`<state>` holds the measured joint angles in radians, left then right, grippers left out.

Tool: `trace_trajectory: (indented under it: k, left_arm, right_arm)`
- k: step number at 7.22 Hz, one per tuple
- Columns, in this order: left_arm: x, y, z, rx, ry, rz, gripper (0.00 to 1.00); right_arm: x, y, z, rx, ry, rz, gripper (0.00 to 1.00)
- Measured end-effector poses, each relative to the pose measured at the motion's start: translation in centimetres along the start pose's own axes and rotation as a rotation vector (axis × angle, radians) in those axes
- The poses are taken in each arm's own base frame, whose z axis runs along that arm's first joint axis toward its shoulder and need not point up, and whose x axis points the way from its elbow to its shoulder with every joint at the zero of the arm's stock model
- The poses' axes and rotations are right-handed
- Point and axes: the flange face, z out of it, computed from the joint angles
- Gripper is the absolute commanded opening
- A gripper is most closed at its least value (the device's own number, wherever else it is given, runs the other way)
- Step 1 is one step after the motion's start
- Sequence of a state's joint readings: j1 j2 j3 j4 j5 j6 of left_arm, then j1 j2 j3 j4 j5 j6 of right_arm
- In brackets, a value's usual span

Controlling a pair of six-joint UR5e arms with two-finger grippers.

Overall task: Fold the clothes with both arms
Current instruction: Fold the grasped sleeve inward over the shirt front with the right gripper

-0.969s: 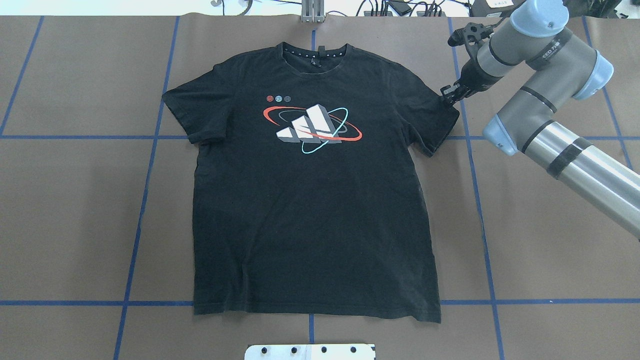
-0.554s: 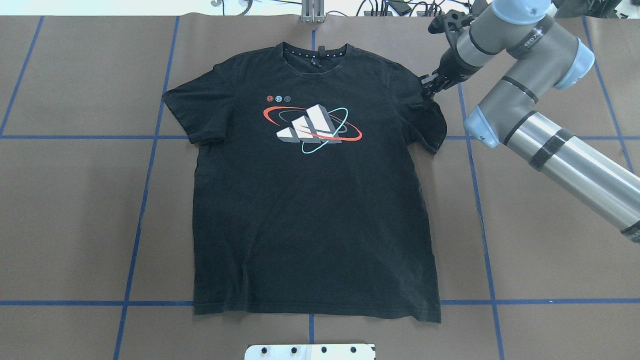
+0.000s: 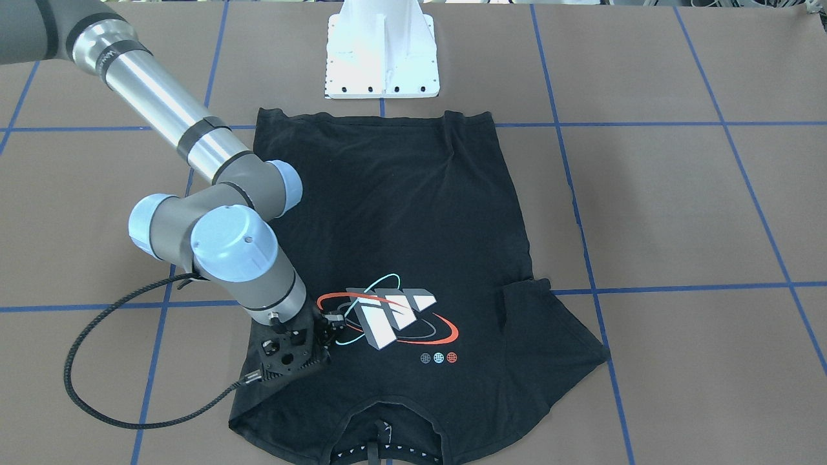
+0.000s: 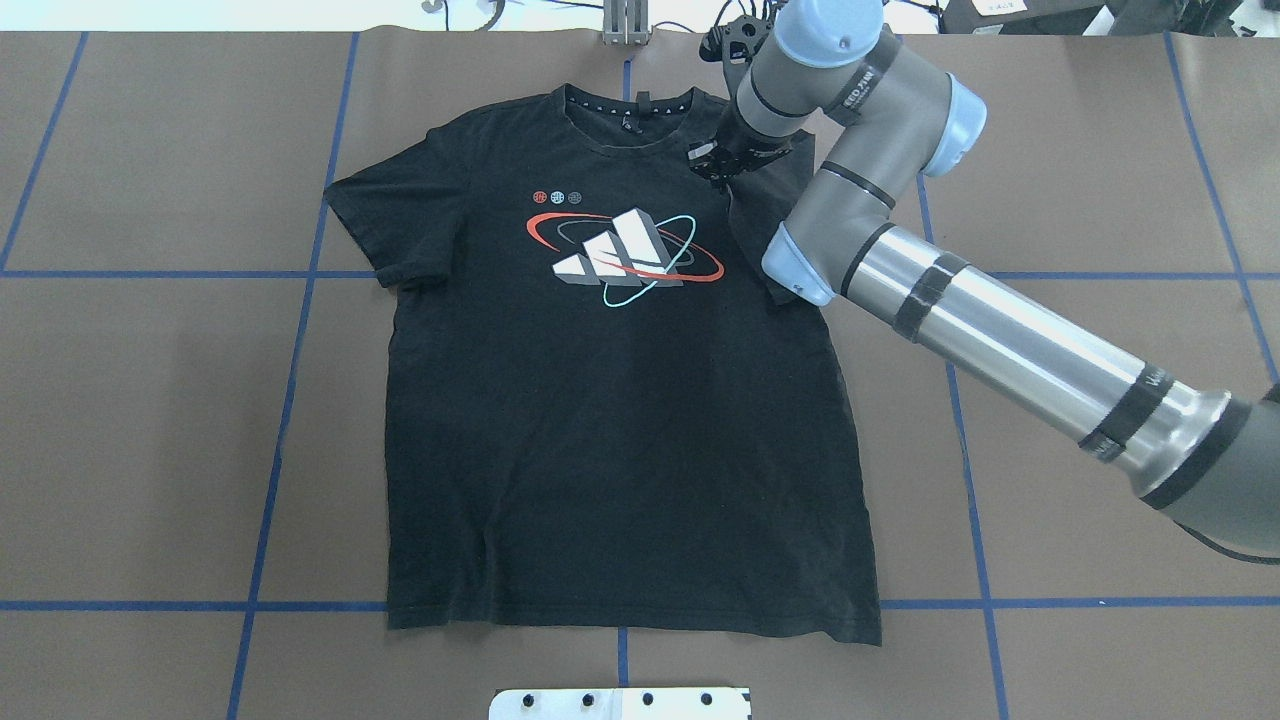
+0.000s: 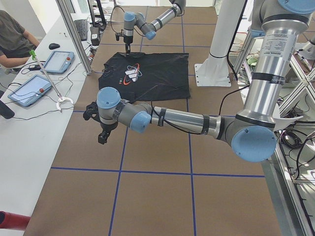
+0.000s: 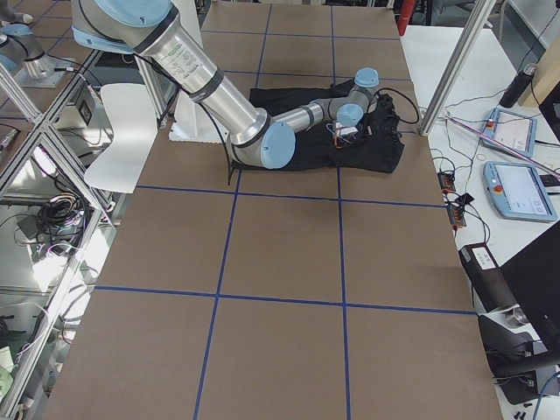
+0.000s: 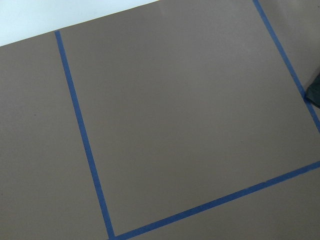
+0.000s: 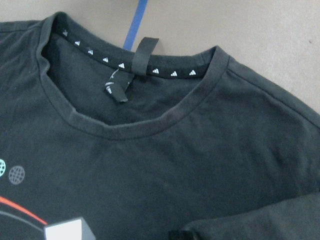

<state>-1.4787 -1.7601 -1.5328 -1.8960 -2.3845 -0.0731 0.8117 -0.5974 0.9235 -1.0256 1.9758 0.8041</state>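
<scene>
Brown table (image 4: 150,400) w/ blue tape grid (image 4: 280,440), white pedestal (image 3: 382,51), 2 tablets (image 5: 29,90) nr seated person (image 5: 12,34).

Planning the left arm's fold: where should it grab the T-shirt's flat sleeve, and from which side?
Pinch the cuff edge of the flat sleeve, coming in from the robot's left over the table. That sleeve lies spread, its cuff facing outward, so a finger could probably slip under there. The right gripper holds the other sleeve.

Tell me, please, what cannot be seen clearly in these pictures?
Left claw: only in the left side view, too small; open or shut unclear.
T-shirt: overhead, the right arm covers part of its sleeve.
Collar: front-facing view, cut by the bottom edge.
</scene>
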Motion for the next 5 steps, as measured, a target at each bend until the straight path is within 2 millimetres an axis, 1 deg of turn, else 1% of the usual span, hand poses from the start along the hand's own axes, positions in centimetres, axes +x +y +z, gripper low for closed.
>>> trace_trajectory:
  k: [1,3,4,5]
  left_arm:
    - [0.0,0.0,0.0,0.0,0.0,0.0,1.0]
    - [0.0,0.0,0.0,0.0,0.0,0.0,1.0]
    - [0.0,0.0,0.0,0.0,0.0,0.0,1.0]
    - [0.0,-0.1,0.0,0.001,0.001,0.001,1.0]
  right_arm:
    - [-1.1,-0.7,0.4,0.017,0.025,0.001,0.0]
    - [-3.3,-1.2,1.2,0.055,0.07,-0.006,0.0]
    - [-3.8,-1.2,1.6,0.068,0.087,-0.008,0.7]
    - [-4.0,-1.2,1.7,0.074,0.094,-0.009,0.99]
